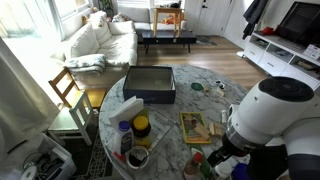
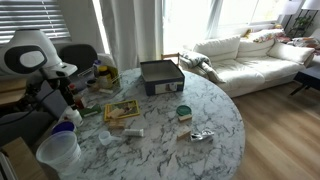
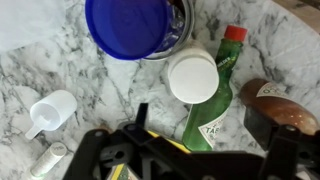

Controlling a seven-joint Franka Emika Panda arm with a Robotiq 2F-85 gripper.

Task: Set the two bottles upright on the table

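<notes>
Where white lid overlaps, green bottle partly hidden.

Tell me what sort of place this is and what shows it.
Most likely a home living room: a white sofa, a television, and a dark coffee table beyond the marble-look table.

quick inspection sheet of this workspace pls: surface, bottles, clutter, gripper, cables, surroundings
surface: round marble-look table, crowded on the robot's side
job's things: one green bottle with a red cap, lying flat, partly hidden by a white round top; second bottle brown, with a label
clutter: dark box, book, blue container, white scoop
grippers: gripper over the green bottle's base end; the fingers are open
cables: black ones along the robot arm
surroundings: white sofa, wooden chair
</notes>
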